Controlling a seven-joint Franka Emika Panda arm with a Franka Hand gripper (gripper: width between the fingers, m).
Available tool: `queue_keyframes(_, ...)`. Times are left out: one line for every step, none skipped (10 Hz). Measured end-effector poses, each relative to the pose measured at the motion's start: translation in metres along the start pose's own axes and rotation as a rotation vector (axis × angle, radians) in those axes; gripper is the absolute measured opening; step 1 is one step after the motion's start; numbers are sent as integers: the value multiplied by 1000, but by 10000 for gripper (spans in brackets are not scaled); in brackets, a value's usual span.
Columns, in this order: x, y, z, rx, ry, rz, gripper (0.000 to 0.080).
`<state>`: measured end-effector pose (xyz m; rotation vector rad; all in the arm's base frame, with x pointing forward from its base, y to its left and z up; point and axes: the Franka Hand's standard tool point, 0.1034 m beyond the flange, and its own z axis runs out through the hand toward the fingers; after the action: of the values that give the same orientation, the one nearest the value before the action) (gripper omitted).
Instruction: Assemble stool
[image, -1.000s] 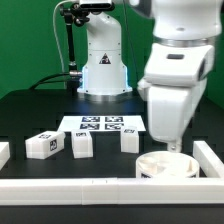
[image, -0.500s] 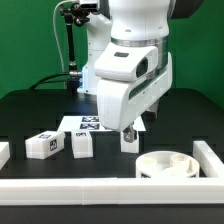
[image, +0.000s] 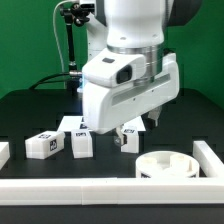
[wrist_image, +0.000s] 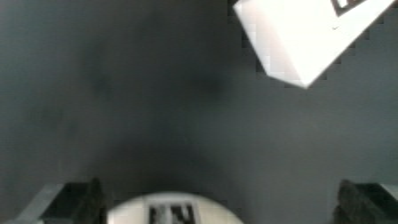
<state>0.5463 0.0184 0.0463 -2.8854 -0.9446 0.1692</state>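
- My pincer (image: 137, 133) is spread wide and pinches nothing. In the wrist view its two dark fingers (wrist_image: 79, 201) stand far apart with bare black table (wrist_image: 160, 110) between them.
- The seat (image: 165, 165) lies flat at the near edge, on the exterior view's right. Its hollow socket side faces up, so its round axis points straight up. It sits just behind the near rail (image: 90, 186).
- Three legs stand in a row across the middle of the table, running from the exterior view's left to its right.
- The left leg (image: 41, 145) looks wider than it is tall, with its long side running across the view.
- The middle leg (image: 82, 143) stands taller than it is wide.
- The right leg (image: 131, 147) is partly hidden under my pincer, so I cannot tell which way it points. The wrist view shows a rounded white tagged end (wrist_image: 173, 212) low between my fingers.
- The marker board (image: 70, 123) lies flat, farther back than the legs.
- A second ago I hung above the seat. Since then I have swung toward the exterior view's left and tilted over the right leg, jaws as wide as before. The seat and the legs have not shifted.
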Motion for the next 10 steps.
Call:
queue_keyframes(-12,3,3,-2,5,105,649)
queue_keyframes(-19,4,4,2,6,168,649)
queue_keyframes(-21,5,5,8,8,220,649)
queue_keyframes(-19,3,5,11,9,288,649)
queue_keyframes(-18,2,5,14,10,336,649)
queue_keyframes(-17,1,5,21,13,398,649)
queue_keyframes(-17,0,5,23,13,436,649)
queue_keyframes(-16,-2,6,33,13,538,649)
queue_keyframes(-18,-5,8,38,-5,684,649)
queue_keyframes(-17,-7,8,36,-9,769,649)
